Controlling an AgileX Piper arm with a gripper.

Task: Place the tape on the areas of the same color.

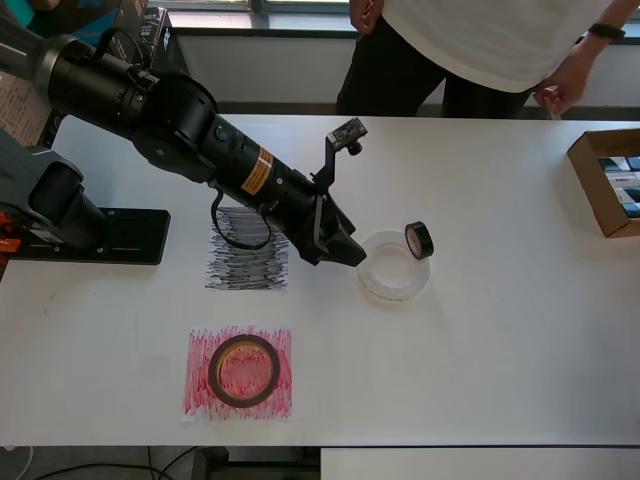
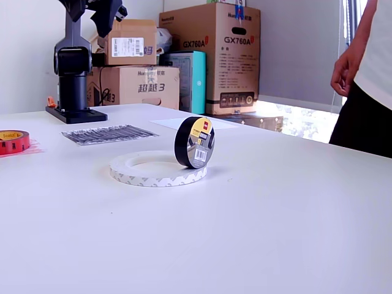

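So: red roll (image 1: 244, 370) on red sheet (image 1: 238, 372); black roll (image 1: 419, 240), white ring (image 1: 393, 265) left (I can't tell gripper (image 1: 352, 250) opening).

place: lab/storeroom | cues: stacked cardboard boxes (image 2: 211, 55), white table (image 2: 245, 233), bolted arm base (image 2: 75, 113)

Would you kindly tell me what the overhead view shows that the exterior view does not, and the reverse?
Only the overhead view shows the pincer beside the white ring, the whole red sheet under the red roll, and an open cardboard box on the table. Only the exterior view shows the black roll's printed label. Both show the three rolls, the black scribbled sheet and a person at the table.
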